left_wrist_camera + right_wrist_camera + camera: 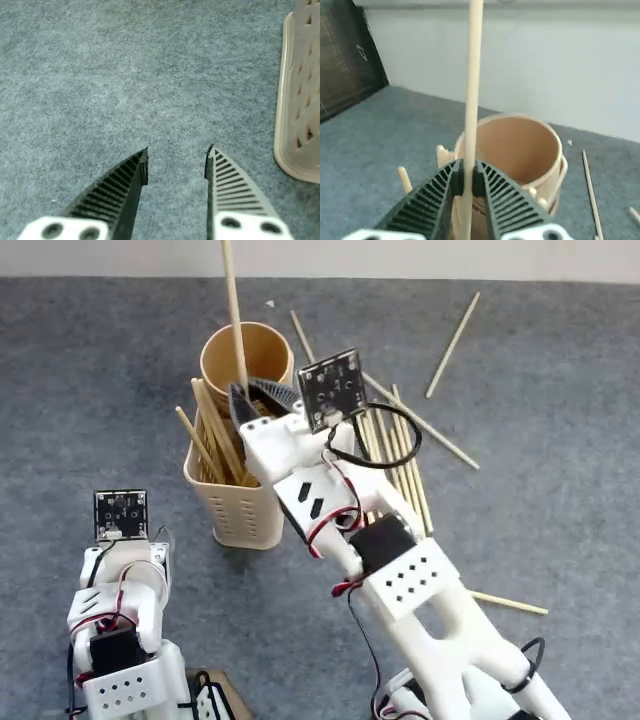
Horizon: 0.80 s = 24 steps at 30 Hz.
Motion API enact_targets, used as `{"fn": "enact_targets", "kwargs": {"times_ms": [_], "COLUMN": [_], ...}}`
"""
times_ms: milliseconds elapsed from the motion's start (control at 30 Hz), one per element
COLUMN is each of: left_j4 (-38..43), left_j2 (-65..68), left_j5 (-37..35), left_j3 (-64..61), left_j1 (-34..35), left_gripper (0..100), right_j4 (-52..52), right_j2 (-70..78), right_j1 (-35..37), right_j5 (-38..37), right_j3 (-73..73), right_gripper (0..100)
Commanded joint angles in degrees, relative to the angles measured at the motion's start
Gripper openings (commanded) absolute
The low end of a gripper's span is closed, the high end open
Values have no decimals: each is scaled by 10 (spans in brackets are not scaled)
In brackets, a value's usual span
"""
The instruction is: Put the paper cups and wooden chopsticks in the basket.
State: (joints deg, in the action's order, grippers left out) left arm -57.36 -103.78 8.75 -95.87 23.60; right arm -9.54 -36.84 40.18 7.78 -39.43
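A beige perforated basket stands on the grey carpet with a brown paper cup and several wooden chopsticks in it. Above the basket, my right gripper is shut on one upright chopstick. In the right wrist view the gripper pinches that chopstick right in front of the cup. My left gripper is open with nothing between its fingers, low over bare carpet. The basket's wall is beside it.
Several loose chopsticks lie on the carpet right of the basket. One more chopstick lies farther back and another near the right arm's base. The left arm sits at the front left.
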Motion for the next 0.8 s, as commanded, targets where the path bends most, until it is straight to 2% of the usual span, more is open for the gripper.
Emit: {"fn": "enact_targets", "kwargs": {"times_ms": [0, 133, 267, 367, 433, 533, 600, 700, 767], "left_j4": [10, 10, 10, 10, 10, 10, 10, 10, 9], "left_j2": [-3, -3, -3, -3, -3, -3, -3, -3, -3], "left_j5": [7, 7, 7, 7, 7, 7, 7, 7, 7], "left_j3": [-1, -1, -1, -1, -1, -1, -1, -1, -1], "left_j1": [-6, -6, -6, -6, -6, -6, -6, -6, -6], "left_gripper": [213, 213, 213, 213, 213, 213, 213, 213, 213], "right_j4": [-9, -88, -201, -332, -425, -561, -627, -604, -529], "right_j2": [-3, -4, -37, -83, -107, -112, -110, -106, -100], "right_j1": [2, 1, 2, 0, -19, -61, -101, -197, -261], "right_j5": [4, -10, -90, -138, -196, -330, -398, -405, -402], "right_j3": [12, 70, 145, 210, 257, 309, 293, 224, 176], "right_gripper": [103, 139, 139, 139, 139, 138, 138, 138, 138]}}
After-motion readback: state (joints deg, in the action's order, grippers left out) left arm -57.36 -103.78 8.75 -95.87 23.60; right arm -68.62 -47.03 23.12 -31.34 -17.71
